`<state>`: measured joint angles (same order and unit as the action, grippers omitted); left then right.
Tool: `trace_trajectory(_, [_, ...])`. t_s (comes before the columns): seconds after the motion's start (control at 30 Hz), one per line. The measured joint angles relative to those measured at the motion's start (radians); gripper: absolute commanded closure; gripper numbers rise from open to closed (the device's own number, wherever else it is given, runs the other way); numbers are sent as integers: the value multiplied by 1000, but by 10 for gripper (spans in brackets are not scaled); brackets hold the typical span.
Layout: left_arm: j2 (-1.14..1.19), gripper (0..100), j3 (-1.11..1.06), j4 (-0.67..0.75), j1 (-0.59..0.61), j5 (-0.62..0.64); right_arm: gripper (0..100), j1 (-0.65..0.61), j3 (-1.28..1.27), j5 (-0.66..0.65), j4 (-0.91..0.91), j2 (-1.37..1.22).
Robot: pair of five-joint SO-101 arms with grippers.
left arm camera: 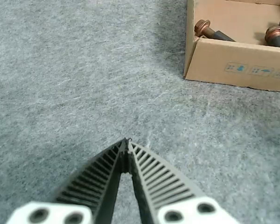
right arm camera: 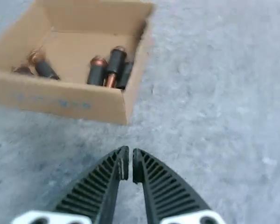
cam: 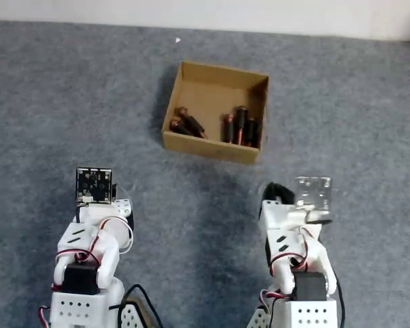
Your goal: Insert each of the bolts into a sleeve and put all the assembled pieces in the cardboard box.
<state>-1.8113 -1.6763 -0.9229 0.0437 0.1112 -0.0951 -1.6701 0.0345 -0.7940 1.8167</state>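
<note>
Risk, as judged: the open brown cardboard box [cam: 212, 149] sits loose on the grey carpeted surface [cam: 68, 96], so an arm sweep toward it could tip it and shake bolts out. Left gripper [left arm camera: 126, 142] and right gripper [right arm camera: 129, 153] sit apart from the box's front wall, fingers closed on nothing. Dark cylindrical sleeves with copper-coloured bolts [cam: 239, 126] lie inside the box in two loose clusters, one showing bare copper shank.

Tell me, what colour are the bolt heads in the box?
The bolt heads are coppery orange, clearest in the left wrist view.
</note>
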Motion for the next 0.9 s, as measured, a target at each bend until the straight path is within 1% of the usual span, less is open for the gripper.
trace_trajectory(0.2, [0, 989, 0, -5, 0, 0, 994, 2, 0, 18, -123, 0])
trace_trajectory(0.5, [0, 989, 0, -127, 0, 0, 994, 2, 0, 18, -417, 0])
trace_trajectory(0.7, [0, 989, 0, -284, 0, 0, 994, 2, 0, 18, -448, 0])
trace_trajectory(0.9, [0, 989, 0, -387, 0, 0, 994, 2, 0, 18, -448, 0])
